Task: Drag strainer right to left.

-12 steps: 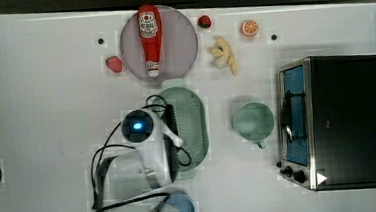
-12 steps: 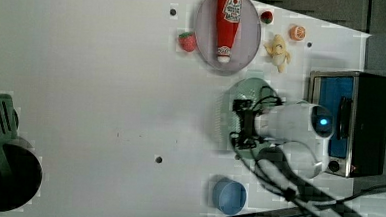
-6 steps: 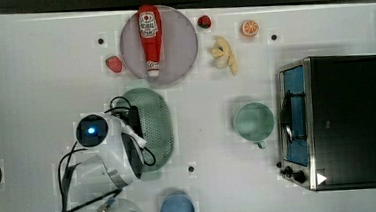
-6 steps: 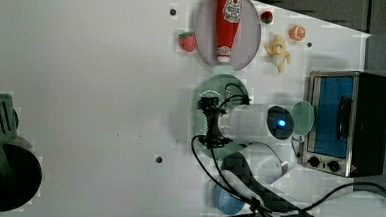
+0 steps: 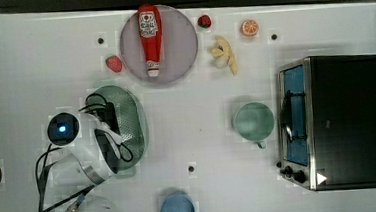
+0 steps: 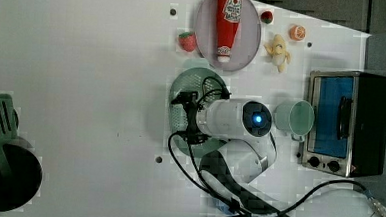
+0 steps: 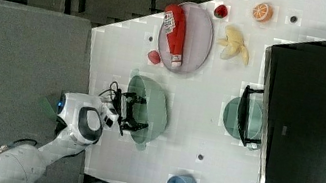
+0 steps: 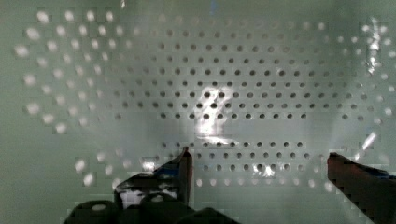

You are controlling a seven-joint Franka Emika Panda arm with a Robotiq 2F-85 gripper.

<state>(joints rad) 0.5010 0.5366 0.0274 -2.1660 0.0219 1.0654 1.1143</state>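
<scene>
The strainer (image 5: pixel 132 115) is a pale green oval basin with a dotted centre, lying left of the middle in the top view, below the plate. My gripper (image 5: pixel 114 133) reaches down into it, open, with its fingers spread wide. In the wrist view both fingertips (image 8: pixel 181 169) hover close over the perforated floor (image 8: pixel 210 70) with nothing between them. The left view has the strainer (image 6: pixel 195 81) partly under the arm and gripper (image 6: pixel 186 117). In the right view the gripper (image 7: pixel 139 113) sits inside the strainer (image 7: pixel 158 106).
A grey plate (image 5: pixel 179 46) carrying a ketchup bottle (image 5: pixel 149 36) lies just beyond the strainer, a strawberry (image 5: pixel 114 64) beside it. A banana (image 5: pixel 225 54), a green cup (image 5: pixel 253 122), a toaster oven (image 5: pixel 335 121) and a blue bowl (image 5: pixel 176 209) stand further right.
The arm and the strainer have slid together toward the top view's left, away from the green cup. The jaws stayed wide open.
</scene>
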